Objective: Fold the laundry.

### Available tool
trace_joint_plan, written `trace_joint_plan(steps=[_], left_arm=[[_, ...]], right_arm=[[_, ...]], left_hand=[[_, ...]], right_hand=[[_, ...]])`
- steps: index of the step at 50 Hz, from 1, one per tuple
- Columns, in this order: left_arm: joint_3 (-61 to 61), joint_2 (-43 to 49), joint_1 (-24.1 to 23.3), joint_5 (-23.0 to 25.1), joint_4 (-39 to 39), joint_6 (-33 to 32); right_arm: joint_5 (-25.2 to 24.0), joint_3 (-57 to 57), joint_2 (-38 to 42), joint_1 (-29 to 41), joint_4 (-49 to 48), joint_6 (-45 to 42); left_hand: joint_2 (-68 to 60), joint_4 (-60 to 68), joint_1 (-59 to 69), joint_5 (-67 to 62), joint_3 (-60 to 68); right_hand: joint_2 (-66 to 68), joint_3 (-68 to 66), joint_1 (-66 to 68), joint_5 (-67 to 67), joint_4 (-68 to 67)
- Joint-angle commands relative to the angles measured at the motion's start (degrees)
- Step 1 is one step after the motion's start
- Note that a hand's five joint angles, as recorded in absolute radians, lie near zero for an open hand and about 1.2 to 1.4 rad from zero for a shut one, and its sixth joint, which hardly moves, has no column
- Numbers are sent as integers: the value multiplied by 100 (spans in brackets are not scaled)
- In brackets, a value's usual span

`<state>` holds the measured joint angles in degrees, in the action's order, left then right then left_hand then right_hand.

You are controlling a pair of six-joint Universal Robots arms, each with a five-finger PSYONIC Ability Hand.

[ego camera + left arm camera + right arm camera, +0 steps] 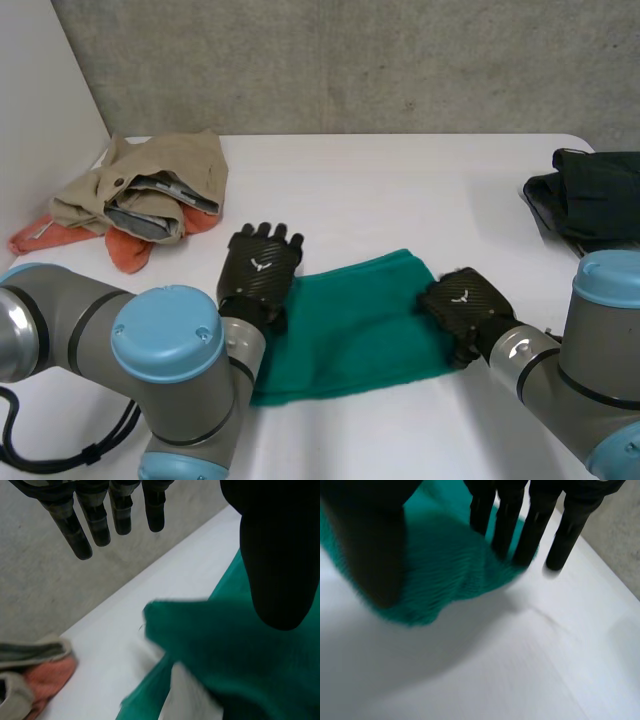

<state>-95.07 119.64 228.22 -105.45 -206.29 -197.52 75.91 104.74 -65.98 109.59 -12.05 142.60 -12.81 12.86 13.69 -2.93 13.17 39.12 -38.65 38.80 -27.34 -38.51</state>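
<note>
Smoothing the green cloth [350, 330]: left hand [258, 270] open above it, right hand [462, 300] open, at its edge; next, pinch corners.

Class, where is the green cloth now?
Head view: the green cloth lies on the table, front centre, with the left hand at its left end and the right hand at its right end.

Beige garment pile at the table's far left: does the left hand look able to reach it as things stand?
Probably yes. The left hand, fingers straight, sits at the green cloth's left edge, and bare table lies between it and the beige garment pile, with nothing in the way.
</note>
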Motion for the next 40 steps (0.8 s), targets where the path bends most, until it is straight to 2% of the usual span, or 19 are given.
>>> trace_joint_plan(steps=[1,6,10,11,16,19,23,24,25,26,27,31,35,40], left_arm=[[-450,-581,39,-151,133,-155],[-889,-1353,47,-169,344,-182],[-1100,-1890,196,-204,510,-182],[-1153,-1996,258,-204,546,-173],[-1417,-2559,706,-186,661,-173],[-1575,-2771,1005,-151,669,-155],[-1664,-2815,1172,-116,643,-120],[-1664,-2806,1172,-116,643,-120],[-1655,-2797,1164,-116,634,-120],[-1646,-2789,1164,-116,626,-120],[-1637,-2771,1164,-116,625,-120],[-1480,-2736,1146,-125,599,-112],[-1163,-2727,1041,-142,599,-68],[-654,-2403,576,-151,573,160]], right_arm=[[223,-94,86,-105,-131,-364],[442,-331,-90,18,-535,-663],[566,-717,-503,596,-580,-777],[540,-883,-503,1016,-579,-786],[443,-1306,-39,2249,-667,-979],[320,-1360,347,2846,-650,-1373],[82,-1281,779,3164,-606,-1814],[74,-1281,815,3165,-606,-1841],[82,-1281,832,3156,-597,-1841],[74,-1246,815,3156,-597,-1763],[73,-1237,789,3130,-597,-1692],[-14,-1131,412,2981,-588,-894],[-172,-886,-581,2243,-588,424],[-576,-850,-960,1645,-501,1954]], left_hand=[[108,-113,-196,120,-145],[141,-147,-230,154,-178],[142,-147,-230,154,-178],[142,-147,-230,154,-178],[142,-147,-230,154,-178],[142,-147,-230,154,-178],[158,-164,-247,171,-195],[158,-164,-247,171,-195],[192,-197,-280,204,-228],[192,-197,-280,204,-229],[192,-197,-280,204,-229],[192,-197,-280,204,-229],[175,-181,-264,188,-212],[108,-113,-197,120,-145]], right_hand=[[4088,-4135,4120,-4266,-4149],[4088,-4135,4120,-4266,-4149],[4088,-4135,4120,-4266,-4149],[4088,-4135,4120,-4266,-4149],[4088,-4135,4120,-4266,-4149],[4088,-4135,4120,-4266,-4149],[4088,-4135,4120,-4266,-4149],[3161,-3208,3194,-3340,-3222],[1620,-1667,1652,-1798,-1681],[-1826,1779,-1794,1648,1765],[-2912,2865,-2880,2734,2851],[-2912,2865,-2880,2734,2851],[-2912,2865,-2880,2734,2851],[-2912,2865,-2880,2734,2851]])
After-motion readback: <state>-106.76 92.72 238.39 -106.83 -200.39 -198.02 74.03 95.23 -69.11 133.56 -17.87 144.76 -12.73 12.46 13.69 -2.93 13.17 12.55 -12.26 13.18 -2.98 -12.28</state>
